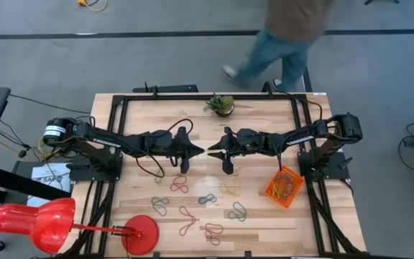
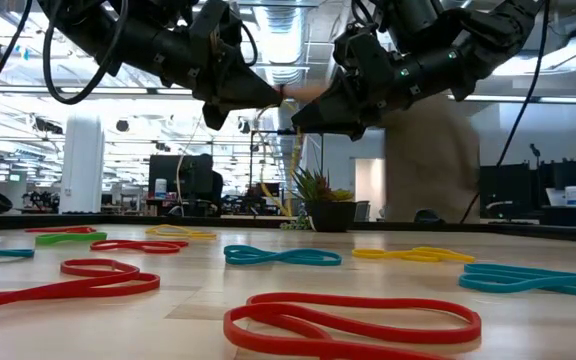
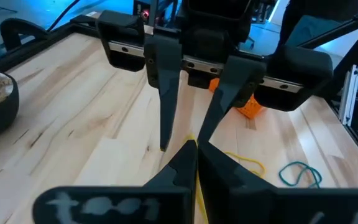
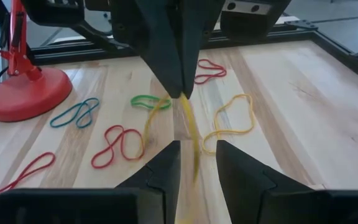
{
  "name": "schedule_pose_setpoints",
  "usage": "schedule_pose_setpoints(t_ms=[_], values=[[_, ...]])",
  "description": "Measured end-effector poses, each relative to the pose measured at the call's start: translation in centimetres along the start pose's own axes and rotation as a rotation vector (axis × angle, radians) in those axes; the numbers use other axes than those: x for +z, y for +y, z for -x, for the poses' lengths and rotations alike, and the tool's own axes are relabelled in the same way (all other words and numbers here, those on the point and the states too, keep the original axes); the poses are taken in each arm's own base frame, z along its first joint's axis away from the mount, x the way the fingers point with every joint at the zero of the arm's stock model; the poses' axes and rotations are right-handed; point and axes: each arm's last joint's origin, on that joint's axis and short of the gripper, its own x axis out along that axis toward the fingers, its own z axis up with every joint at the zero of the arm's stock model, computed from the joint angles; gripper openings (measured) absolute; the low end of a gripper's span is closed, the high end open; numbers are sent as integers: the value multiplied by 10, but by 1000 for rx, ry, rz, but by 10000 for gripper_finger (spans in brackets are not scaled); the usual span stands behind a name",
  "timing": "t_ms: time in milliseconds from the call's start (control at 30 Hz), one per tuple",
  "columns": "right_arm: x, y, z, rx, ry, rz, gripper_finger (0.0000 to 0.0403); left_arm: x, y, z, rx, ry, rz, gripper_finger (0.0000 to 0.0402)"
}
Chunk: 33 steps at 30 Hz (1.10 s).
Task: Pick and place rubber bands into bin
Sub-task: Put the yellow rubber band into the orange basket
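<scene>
Hanging between my two grippers above the middle of the table is a thin yellow rubber band (image 4: 189, 127), a limp strand. My left gripper (image 1: 198, 152) has its fingers pressed together on one end of it; my right gripper (image 1: 214, 152) faces it tip to tip with fingers spread, and the strand runs down into the gap between them. The other rubber bands (image 1: 208, 199), red, yellow, green and grey-blue loops twisted into ovals and figure-eights, lie scattered on the wood below and nearer the front edge. The bin (image 1: 284, 186), bright orange with bands already inside, sits beside the right arm's base, apart from both grippers. Open wood lies between there and here.
</scene>
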Motion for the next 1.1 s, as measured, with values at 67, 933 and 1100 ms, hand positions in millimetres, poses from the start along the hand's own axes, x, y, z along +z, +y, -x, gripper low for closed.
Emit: schedule_pose_setpoints(t_ms=[67,933,1100], values=[[0,0,0,0,0,-1,97,0,0,0,4,0,0,0],[-10,-5,-1,-156,81,-109,3,-2,4,0,126,-2,-39,83],[-6,-3,18,-195,225,-249,2,-4,7,1,197,19,-48,108]])
